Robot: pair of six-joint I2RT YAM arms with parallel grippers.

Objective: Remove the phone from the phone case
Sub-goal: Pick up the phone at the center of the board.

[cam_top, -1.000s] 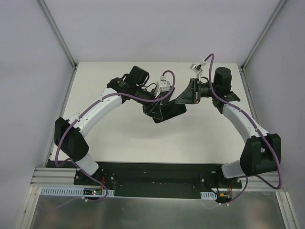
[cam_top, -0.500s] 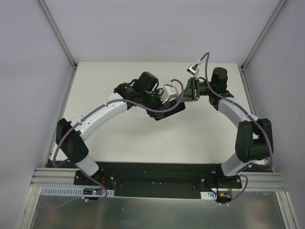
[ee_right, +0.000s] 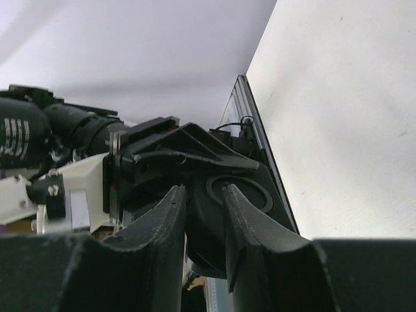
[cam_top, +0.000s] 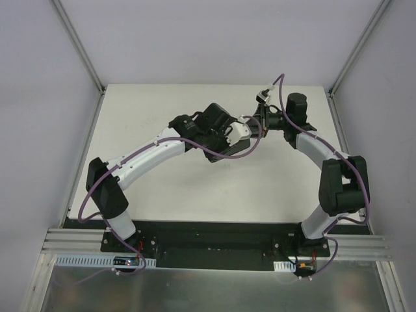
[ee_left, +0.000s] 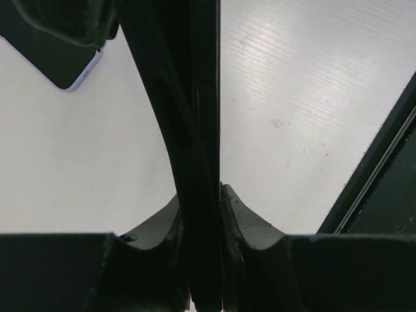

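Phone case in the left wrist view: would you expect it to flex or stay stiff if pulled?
Probably bendy: the phone case shows as a thin wall, pinched edge-on by the left gripper. Likely light, since that narrow pinch holds it.

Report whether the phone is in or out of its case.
Out, apparently: a bare lavender-edged phone corner shows apart from the thin black phone case clamped edge-on in the left gripper. The rest is hidden.

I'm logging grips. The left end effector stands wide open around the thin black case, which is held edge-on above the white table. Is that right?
Not quite. The left wrist view shows the left end effector shut on the thin black case, with a finger pressed against each side of it. The rest holds: the case is edge-on above the white table.
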